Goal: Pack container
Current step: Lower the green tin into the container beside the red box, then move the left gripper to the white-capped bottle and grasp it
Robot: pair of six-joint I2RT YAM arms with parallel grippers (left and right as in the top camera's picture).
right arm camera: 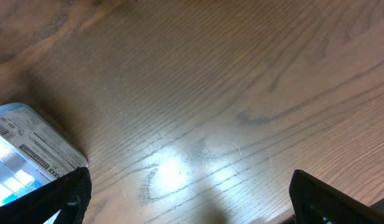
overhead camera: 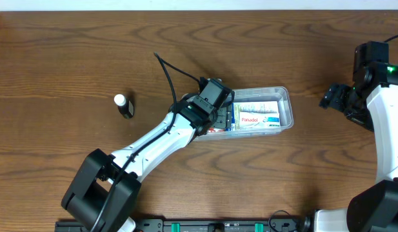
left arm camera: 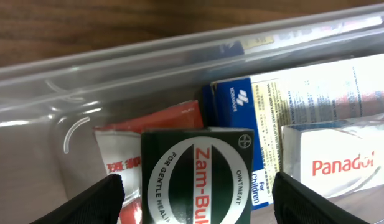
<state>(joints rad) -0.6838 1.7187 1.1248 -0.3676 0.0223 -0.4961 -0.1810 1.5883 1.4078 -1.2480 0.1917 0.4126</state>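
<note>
Container (overhead camera: pixel 290 106): boxes inside.
Left gripper (left arm camera: pixel 195 185): released, wide, astride Zam-Buk box (left arm camera: pixel 198 155).
Right gripper (right arm camera: pixel 188 180): released, over table (right arm camera: pixel 210 93).

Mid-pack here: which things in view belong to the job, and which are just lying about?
Job:
container
Panadol box, blue-and-white box and red packet, all inside it
Zam-Buk box, framed by the open left gripper

Lying about:
white-capped bottle on the table, apart from the container; possibly still to pack, cannot tell
</note>
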